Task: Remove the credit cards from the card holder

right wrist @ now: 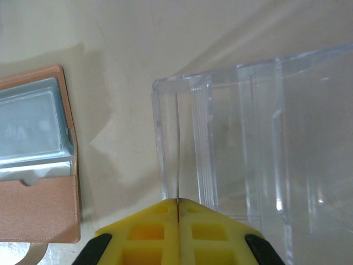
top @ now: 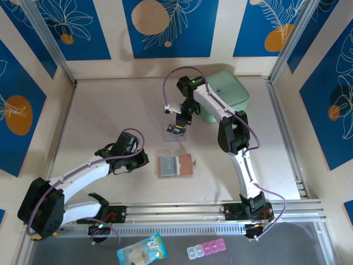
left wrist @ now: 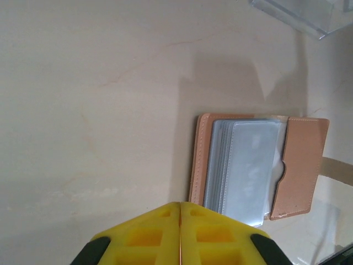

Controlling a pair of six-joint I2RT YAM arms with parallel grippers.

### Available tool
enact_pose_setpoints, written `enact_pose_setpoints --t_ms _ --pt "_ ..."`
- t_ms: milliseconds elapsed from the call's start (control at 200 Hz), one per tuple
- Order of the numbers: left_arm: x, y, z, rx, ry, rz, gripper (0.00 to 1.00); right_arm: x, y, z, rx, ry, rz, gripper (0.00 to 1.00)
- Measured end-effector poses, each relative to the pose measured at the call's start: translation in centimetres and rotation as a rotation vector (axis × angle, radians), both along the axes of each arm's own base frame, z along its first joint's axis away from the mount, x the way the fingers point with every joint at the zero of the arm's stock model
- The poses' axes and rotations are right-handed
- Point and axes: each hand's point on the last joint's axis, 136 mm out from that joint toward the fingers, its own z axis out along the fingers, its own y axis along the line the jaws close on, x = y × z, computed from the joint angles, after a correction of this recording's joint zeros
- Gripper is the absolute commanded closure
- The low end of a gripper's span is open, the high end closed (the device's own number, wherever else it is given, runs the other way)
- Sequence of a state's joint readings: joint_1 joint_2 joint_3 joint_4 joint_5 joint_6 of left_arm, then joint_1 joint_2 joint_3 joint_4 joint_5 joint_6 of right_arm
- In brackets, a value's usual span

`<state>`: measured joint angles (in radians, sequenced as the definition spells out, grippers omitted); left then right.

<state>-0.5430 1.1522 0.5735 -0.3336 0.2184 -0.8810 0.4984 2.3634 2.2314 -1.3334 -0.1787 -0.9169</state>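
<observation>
A: Left side first; how does the left gripper (left wrist: 180,208) stand?
B: Yellow fingers pressed together, nothing between them; it hangs over the bare table (left wrist: 83,110), near the edge of the holder (left wrist: 259,171).
A: How does the holder lie?
B: Flat and open on the table, between the two arms; tan cover down, grey-blue sleeves up, tab out to the right; whether anything sits in the sleeves I cannot tell.
A: Further right?
B: The right gripper (right wrist: 177,205) is beyond the holder, pinching a card (right wrist: 177,143); the card shows edge-on, a thin line running from the fingers along the left end of a clear box (right wrist: 265,138); inside it or just above it, I cannot tell.
A: Do the box and holder touch?
B: No; there is bare table between them.
A: Anything behind?
B: A green pouch (top: 227,95) at the far right; the right arm crosses in front of it.
</observation>
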Motion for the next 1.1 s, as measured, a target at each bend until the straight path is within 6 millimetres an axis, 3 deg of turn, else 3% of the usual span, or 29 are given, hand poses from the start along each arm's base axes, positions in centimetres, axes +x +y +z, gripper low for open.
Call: enact_pose_setpoints --t_ms 530,750,855,1100 --pt "-0.2 0.3 0.0 -0.003 -0.001 0.006 0.91 -1.3 -0.1 -1.9 -0.026 0.055 0.042 1.0" --pt "-0.3 0.3 0.0 -0.006 -0.001 0.007 0.91 -1.7 0.1 -2.4 -0.027 0.073 0.051 0.9" --pt "-0.4 0.3 0.1 -0.01 0.0 0.004 0.91 -1.8 0.1 -2.5 -0.024 0.076 0.054 0.8" --pt "-0.4 0.2 0.5 -0.019 -0.013 0.004 0.9 -1.8 0.5 -2.3 0.007 0.095 0.041 0.74"
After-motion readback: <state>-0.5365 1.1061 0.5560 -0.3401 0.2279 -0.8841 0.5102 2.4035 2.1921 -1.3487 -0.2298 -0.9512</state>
